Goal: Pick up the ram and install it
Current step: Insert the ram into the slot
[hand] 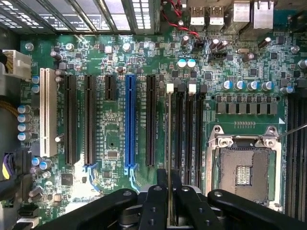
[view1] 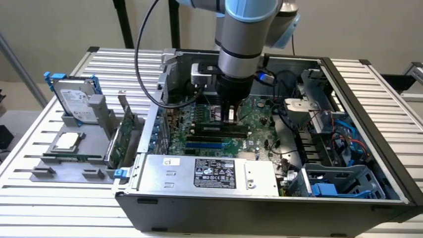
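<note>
A: What takes up most of the scene?

B: An open computer case (view1: 264, 198) on a slatted table (view1: 59, 198), the robot arm (view1: 241, 44) reaching straight down into it.

A: Anything beside the case?

B: At nine o'clock, a grey holder (view1: 73, 158) carrying a hard drive (view1: 73, 96) and an expansion card (view1: 122, 136).

A: Where is the ram?

B: From the wrist view, the ram (hand: 170, 143) stands edge-on over the motherboard (hand: 115, 134), lined up with the memory slots (hand: 184, 129), just beside the empty processor socket (hand: 244, 170).

A: And the gripper?

B: The gripper (hand: 170, 191) is pinching the ram, fingers (hand: 153, 206) pressed together on it at six o'clock
</note>
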`<action>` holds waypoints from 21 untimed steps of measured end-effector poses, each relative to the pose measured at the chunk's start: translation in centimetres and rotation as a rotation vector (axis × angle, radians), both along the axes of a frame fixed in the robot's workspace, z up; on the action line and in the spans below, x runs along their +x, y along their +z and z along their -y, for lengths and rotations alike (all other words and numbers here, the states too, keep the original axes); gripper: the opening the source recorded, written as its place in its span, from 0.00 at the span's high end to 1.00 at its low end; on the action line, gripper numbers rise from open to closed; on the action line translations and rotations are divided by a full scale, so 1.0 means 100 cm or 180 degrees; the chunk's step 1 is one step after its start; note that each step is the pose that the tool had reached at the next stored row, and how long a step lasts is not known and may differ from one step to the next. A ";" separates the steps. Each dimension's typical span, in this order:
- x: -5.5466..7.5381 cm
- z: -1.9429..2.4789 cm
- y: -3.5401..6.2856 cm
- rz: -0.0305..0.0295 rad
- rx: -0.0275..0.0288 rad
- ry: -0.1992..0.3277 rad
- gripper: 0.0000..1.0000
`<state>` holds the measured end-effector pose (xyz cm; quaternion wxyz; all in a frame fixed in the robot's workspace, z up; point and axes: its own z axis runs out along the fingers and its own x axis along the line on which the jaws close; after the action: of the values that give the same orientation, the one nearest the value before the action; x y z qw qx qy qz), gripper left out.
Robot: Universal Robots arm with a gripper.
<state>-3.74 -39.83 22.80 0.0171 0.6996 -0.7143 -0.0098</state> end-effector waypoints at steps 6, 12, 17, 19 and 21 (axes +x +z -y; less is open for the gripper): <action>-0.001 -0.0016 -0.0014 0.0001 -0.0004 0.0000 1.00; -0.001 -0.0038 -0.0017 0.0007 -0.0004 0.0006 1.00; -0.001 -0.0041 -0.0021 0.0012 -0.0007 0.0022 1.00; -0.001 -0.0042 -0.0025 0.0014 -0.0009 0.0029 1.00; -0.001 -0.0043 -0.0030 0.0015 -0.0009 0.0032 1.00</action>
<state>-3.86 -39.40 22.50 0.0165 0.7032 -0.7108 -0.0071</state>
